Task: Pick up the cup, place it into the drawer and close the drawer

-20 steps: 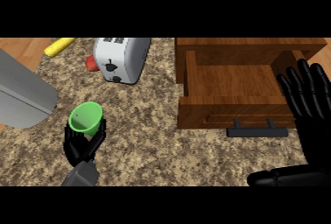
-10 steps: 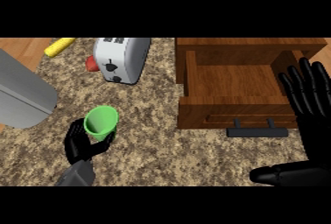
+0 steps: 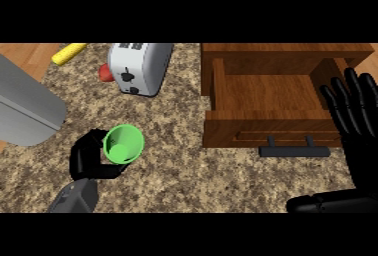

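Observation:
A green cup [image 3: 123, 144] is held above the speckled counter at the lower left, its mouth tilted toward the view. My left hand [image 3: 90, 161] is curled round it from the left and below. To the right stands a wooden drawer [image 3: 275, 93], pulled open, with a bare inside and a black handle [image 3: 295, 150] on its front. My right hand [image 3: 355, 116] rests open with fingers straight, over the drawer's right side.
A white toaster [image 3: 138, 66] stands at the back, with a red object [image 3: 106, 73] beside it and a yellow object [image 3: 69, 52] further left. A grey metal appliance [image 3: 23, 111] fills the left edge.
My left hand has carried the cup a little to the right and tipped it so its mouth faces the view more. The right hand has stayed still.

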Tool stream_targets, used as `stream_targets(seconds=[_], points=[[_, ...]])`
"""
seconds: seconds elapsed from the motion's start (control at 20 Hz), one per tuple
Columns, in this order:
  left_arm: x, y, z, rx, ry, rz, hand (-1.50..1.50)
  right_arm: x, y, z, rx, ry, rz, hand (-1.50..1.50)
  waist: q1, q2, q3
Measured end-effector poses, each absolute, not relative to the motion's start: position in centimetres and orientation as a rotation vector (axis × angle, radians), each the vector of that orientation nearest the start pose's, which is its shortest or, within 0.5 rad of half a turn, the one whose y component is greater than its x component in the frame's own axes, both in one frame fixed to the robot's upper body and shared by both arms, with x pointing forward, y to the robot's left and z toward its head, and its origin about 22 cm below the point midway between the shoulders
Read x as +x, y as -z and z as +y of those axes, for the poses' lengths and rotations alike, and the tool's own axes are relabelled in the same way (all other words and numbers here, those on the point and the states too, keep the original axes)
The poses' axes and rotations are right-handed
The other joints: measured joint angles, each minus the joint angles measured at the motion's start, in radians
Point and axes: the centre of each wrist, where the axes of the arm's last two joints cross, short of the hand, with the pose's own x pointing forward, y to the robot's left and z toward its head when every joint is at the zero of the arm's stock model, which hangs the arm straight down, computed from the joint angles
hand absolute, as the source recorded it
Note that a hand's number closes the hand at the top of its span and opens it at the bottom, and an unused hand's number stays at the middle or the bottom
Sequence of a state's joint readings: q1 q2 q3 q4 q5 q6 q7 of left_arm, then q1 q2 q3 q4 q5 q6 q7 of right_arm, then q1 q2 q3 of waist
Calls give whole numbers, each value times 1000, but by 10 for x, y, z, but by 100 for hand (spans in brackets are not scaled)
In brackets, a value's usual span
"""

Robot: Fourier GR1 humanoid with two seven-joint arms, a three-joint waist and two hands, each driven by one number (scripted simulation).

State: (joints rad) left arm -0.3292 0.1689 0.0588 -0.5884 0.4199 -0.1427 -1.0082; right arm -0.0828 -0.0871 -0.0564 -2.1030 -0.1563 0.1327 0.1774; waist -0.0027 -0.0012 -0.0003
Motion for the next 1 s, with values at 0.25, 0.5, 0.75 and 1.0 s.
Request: stream_targets(seconds=[0.25,0.5,0.75,1.0], points=[[286,99,274,-182,-236,-2012,150,217,-149,-245,138,-131,-1993,-150,8,-3,1],[307,53,247,-295,-149,-2053,150,216,-144,-245,141,-127,-1986,-150,10,-4,1],[317,0,224,-363,-119,-2069,150,219,-144,-248,141,-122,-1980,-150,9,-3,1],[326,-48,197,-387,-109,-2084,150,217,-142,-246,132,-128,-1982,-150,5,-1,1]])
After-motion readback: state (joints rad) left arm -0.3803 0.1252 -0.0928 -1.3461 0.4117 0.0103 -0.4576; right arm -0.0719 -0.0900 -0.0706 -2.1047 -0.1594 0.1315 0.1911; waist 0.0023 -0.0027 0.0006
